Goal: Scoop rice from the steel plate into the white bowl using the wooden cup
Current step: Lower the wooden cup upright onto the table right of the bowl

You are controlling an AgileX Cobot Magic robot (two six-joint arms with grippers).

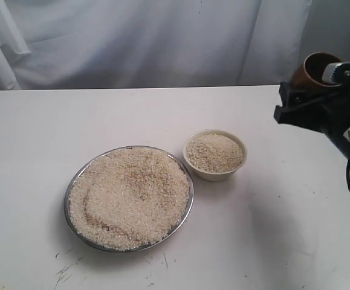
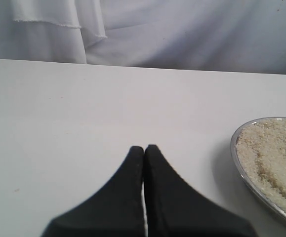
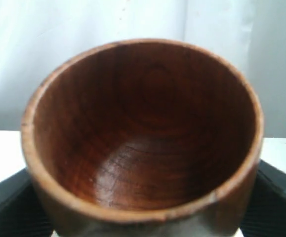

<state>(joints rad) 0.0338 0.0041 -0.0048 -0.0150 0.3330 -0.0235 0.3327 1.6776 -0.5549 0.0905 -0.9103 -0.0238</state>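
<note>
Exterior view: one plate (image 1: 190,205), one bowl (image 1: 214,174), both held rice (image 1: 129,196)
Right gripper (image 1: 301,90): held one cup (image 1: 317,67)
Left gripper (image 2: 143,150): was closed

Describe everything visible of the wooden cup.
The wooden cup is small, round, handleless, glossy reddish-brown with visible grain rings and a paler rim. Its inside is empty. The right end effector grips it between black fingers, raised above the table at the exterior view's right edge, touching nothing else.
</note>
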